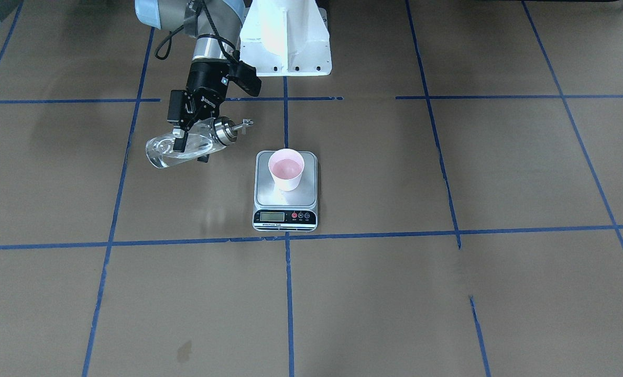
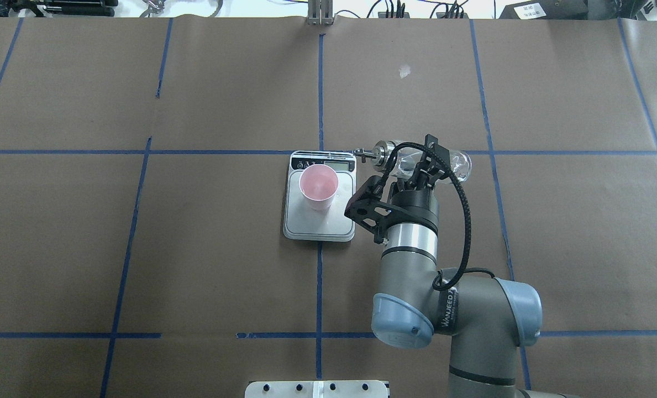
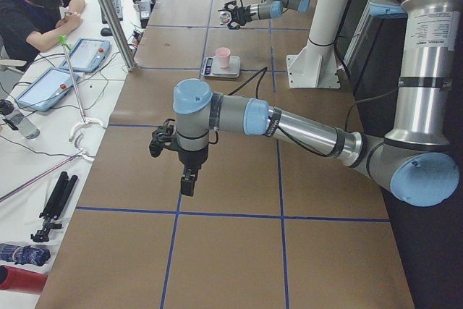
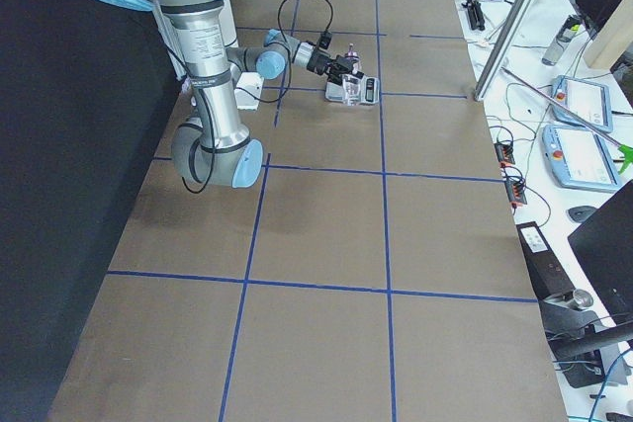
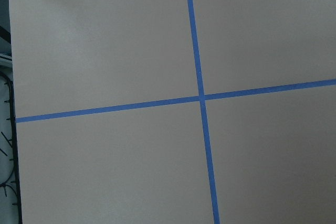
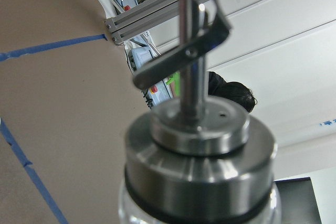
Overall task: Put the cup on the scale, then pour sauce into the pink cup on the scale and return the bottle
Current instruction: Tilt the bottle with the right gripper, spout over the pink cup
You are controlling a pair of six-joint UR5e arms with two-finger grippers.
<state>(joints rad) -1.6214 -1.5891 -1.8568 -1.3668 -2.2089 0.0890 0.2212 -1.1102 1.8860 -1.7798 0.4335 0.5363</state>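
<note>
The pink cup (image 1: pixel 286 168) stands upright on the silver scale (image 1: pixel 285 201), near its back half; both also show in the overhead view, cup (image 2: pixel 318 187) on scale (image 2: pixel 320 226). My right gripper (image 1: pixel 188 141) is shut on the clear glass bottle (image 1: pixel 171 152) and holds it almost level above the table. The bottle's metal spout (image 1: pixel 246 124) points toward the scale, beside its corner and not over the cup. The right wrist view shows the collar and spout (image 6: pixel 191 129) close up. My left gripper (image 3: pixel 187 179) hangs over bare table far from the scale; I cannot tell if it is open.
The white robot base mount (image 1: pixel 285 36) stands behind the scale. Blue tape lines (image 1: pixel 287 293) cross the brown table cover. An operator (image 3: pixel 36 5) sits at a side desk with tablets (image 3: pixel 47 85), beyond an aluminium post (image 3: pixel 108 12).
</note>
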